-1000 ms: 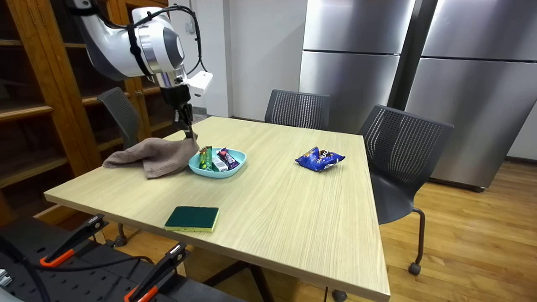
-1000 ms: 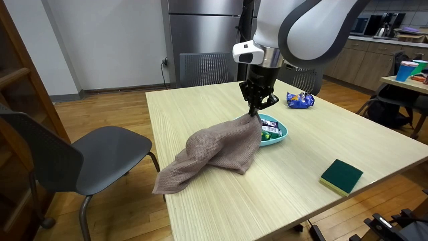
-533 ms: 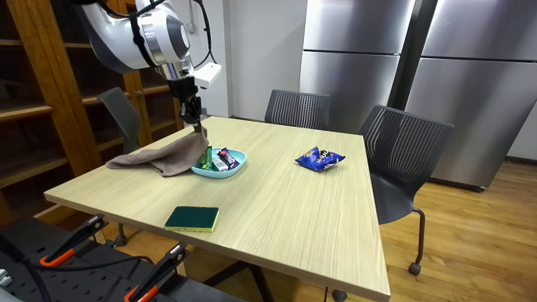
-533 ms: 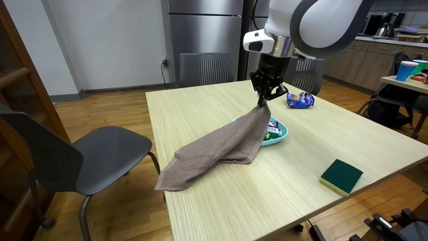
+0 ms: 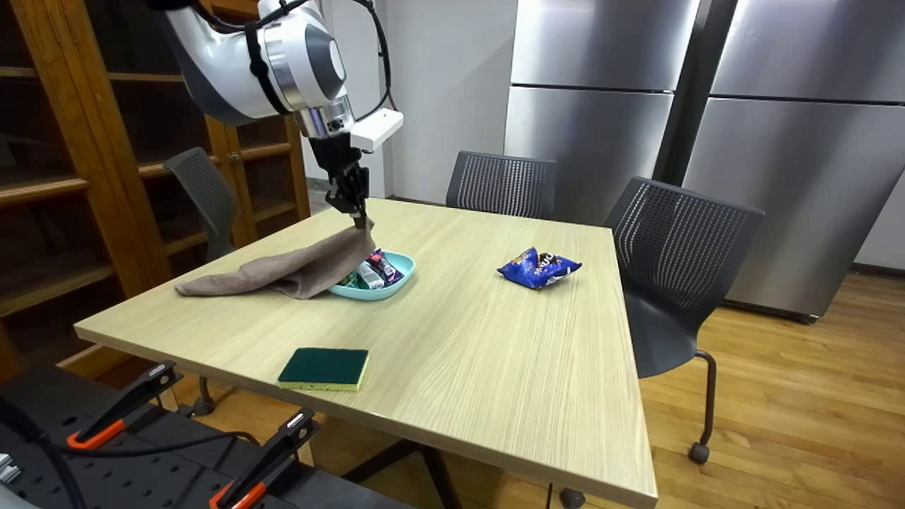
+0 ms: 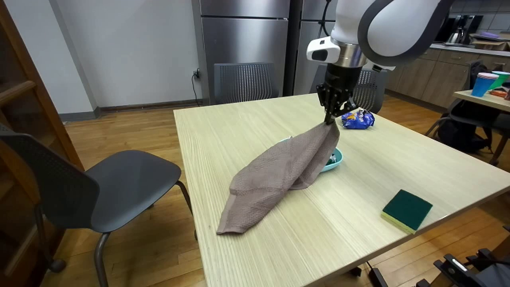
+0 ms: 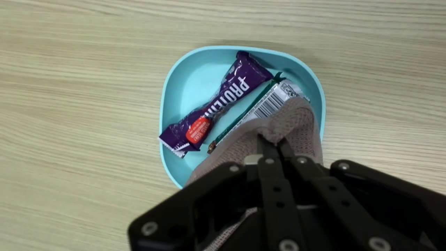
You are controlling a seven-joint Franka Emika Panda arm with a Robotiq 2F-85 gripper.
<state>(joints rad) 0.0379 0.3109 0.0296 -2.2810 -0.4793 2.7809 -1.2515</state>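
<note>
Black fingers, drawn together, pinch a raised corner of a brown cloth just right of the wrist view's centre. From that peak the cloth slopes to the bench, its far end lying just inside the bench's edge at lower left of centre in an exterior view; in the wrist view it hides the lower right of a turquoise bowl, though contact with the rim cannot be told. Inside, a purple protein bar reaches the bowl's left rim, beside a barcoded bar partly hidden by the cloth. Farther out, a broad stretch of bench separates the bowl from a blue packet right of centre in an exterior view, where a green-and-yellow sponge sits close to the front edge at lower left.
</note>
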